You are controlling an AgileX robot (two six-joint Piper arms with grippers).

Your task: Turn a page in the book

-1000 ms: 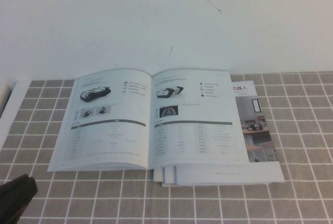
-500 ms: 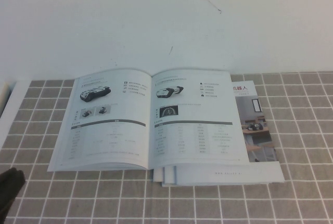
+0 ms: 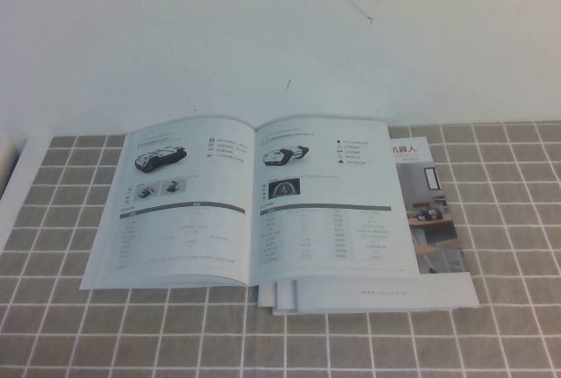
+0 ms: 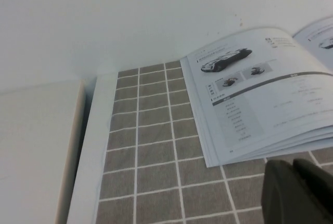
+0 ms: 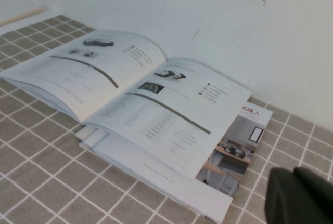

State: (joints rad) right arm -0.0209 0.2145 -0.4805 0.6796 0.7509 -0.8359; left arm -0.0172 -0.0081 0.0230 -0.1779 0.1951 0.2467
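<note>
Neither gripper shows from above at this moment: the left gripper (image 4: 297, 193), whose dark tip sat at the near left corner of the high view a second ago and had slid lower half a second ago, has dropped out of that view altogether. Its own wrist camera places it low over the checked tablecloth (image 3: 79, 334), just off the near left corner of the book (image 3: 254, 198), its two dark fingers pressed together with only a thin seam between them and nothing in them. The right gripper (image 5: 302, 198) sits on the near right side of the book, near the room brochure (image 3: 434, 220) that pokes out from under it; its fingers are fully closed and empty too.

With the left arm pulled back and the book lying exactly as it lay a second ago, the retreat reads as either the end of a turn or a wait before one; no leaf is lifted now.

Open and flat in the middle of the cloth, close to the white wall (image 3: 280, 36), the thin glossy catalogue rests partly on the brochure. The page (image 3: 175, 207) on its left side shows a dark low vehicle, small photos below and a grey-headed table, its edge lying slightly curved.
</note>
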